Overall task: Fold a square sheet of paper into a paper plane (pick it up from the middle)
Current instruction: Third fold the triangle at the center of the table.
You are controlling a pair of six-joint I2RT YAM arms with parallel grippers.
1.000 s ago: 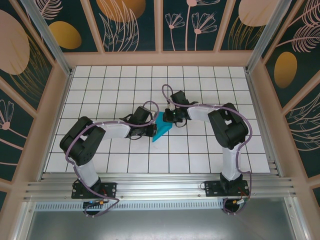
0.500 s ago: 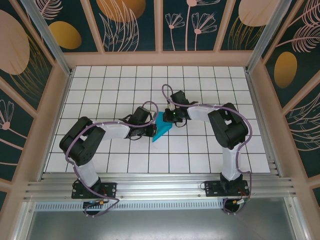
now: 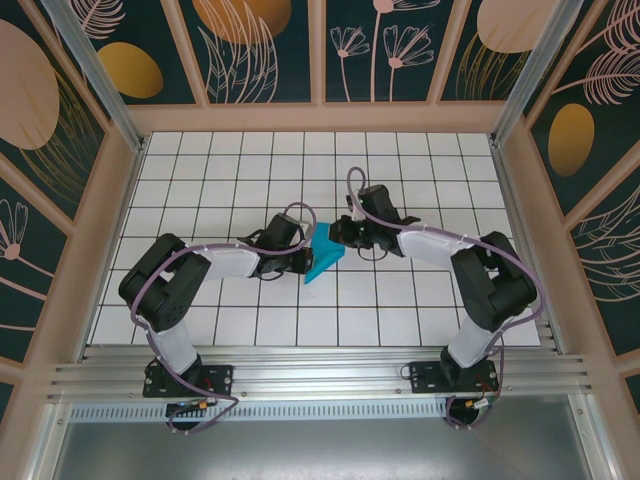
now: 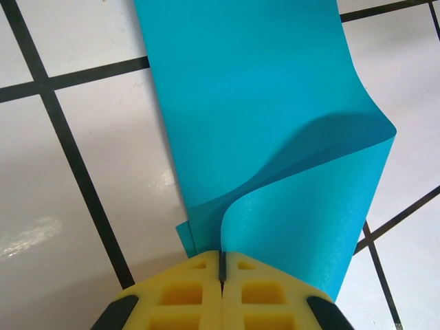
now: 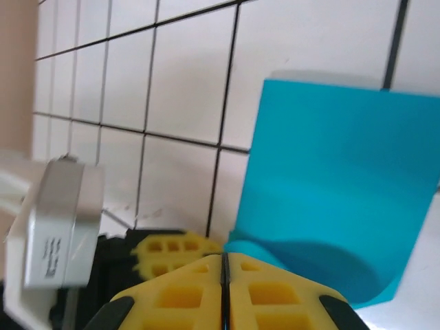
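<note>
Tearing is your main risk here. The square sheet of paper [image 3: 322, 262] lies at the middle of the desk [image 3: 420, 310], already creased into a smaller teal shape, with one flap curled up off the tiles. The left jaws are closed on the edge of that flap: in the left wrist view the yellow fingers [image 4: 185, 295] meet with the paper pinched in the seam between them. The right jaws are slightly open, raised above the sheet's far right edge. In the right wrist view the curled lip runs up to their tips, but no paper sits between them.

If both come to hold it and you draw the arms apart, the thin sheet will likely rip or slip out of one grip. While only the left holds, dragging the flap could slide the whole sheet over the glossy tiles, since nothing visibly pins the flat part.

The flap is a soft curve, not yet a crease. Flatten it before its edges line up and you probably set a crooked fold, which would leave the plane lopsided. The two sets of jaws also sit very near each other, so a careless sweep may knock them together.
</note>
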